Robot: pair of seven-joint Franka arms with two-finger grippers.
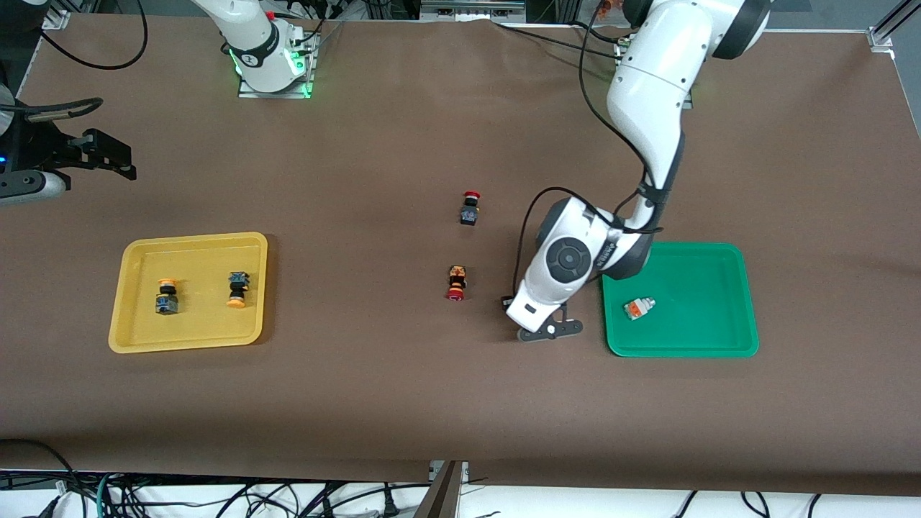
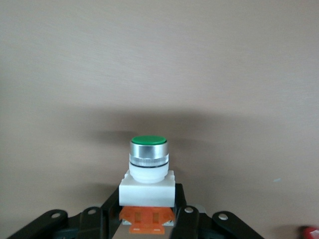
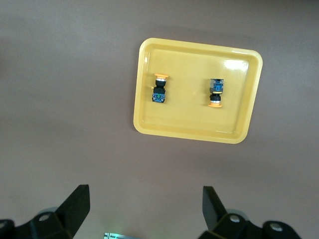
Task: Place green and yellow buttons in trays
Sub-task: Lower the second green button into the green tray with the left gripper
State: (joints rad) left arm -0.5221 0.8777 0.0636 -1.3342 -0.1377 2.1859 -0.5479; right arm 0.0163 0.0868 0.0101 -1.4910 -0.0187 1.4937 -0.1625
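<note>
Nearest the front camera, the yellow tray [image 1: 188, 293] and green tray [image 1: 680, 300] are seen at opposite ends of the worktop [image 1: 403, 403], the yellow one carrying two yellow-capped buttons [image 1: 167, 295] whose long axes run toward that camera, caps pointing opposite ways. One white-grey button [image 1: 638, 308] is laid slantwise on its side in the green tray. Beside that tray, a green-capped button [image 2: 148, 179] is clamped on its side in the left pincer [image 1: 545, 329], while the right pincer [image 3: 144, 206] is held spread above the worktop near the yellow tray.
</note>
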